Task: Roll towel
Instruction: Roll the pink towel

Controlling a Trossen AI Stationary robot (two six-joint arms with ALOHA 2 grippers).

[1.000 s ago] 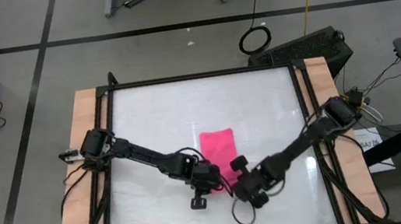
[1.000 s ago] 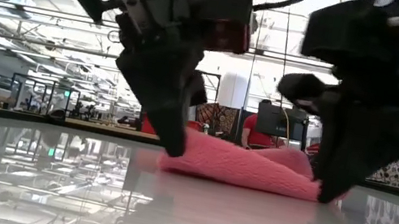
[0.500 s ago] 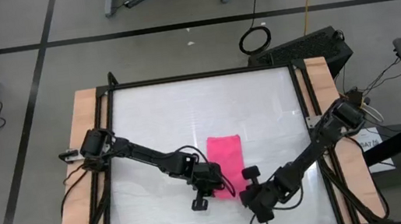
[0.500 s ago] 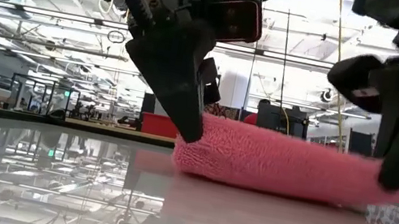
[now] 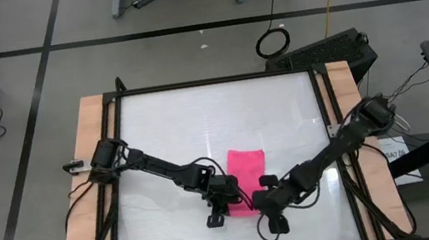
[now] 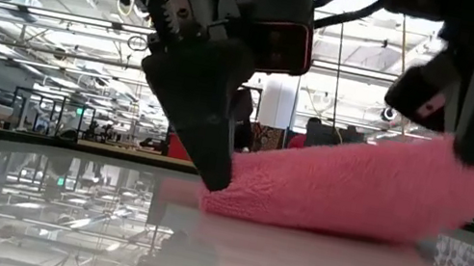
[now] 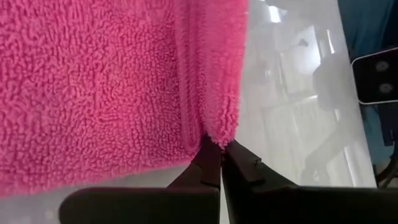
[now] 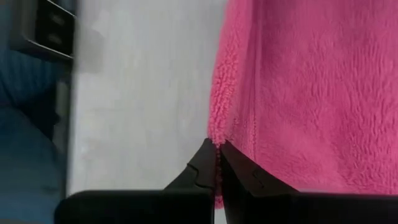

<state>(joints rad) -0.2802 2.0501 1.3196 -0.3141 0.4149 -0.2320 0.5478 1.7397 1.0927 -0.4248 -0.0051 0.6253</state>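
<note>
Towel [image 5: 247, 163] corners pinched, left gripper [image 5: 231, 204], right gripper [image 5: 258, 206] raised

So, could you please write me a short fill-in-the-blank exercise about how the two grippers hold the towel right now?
1. The towel is bright ____.
2. The left gripper is shut on the towel's ____.
3. In the low view, the towel end at the right gripper sits ____ than the other end.
4. The towel's far end rests on the ____.

Missing words: pink; corner; higher; table
</note>
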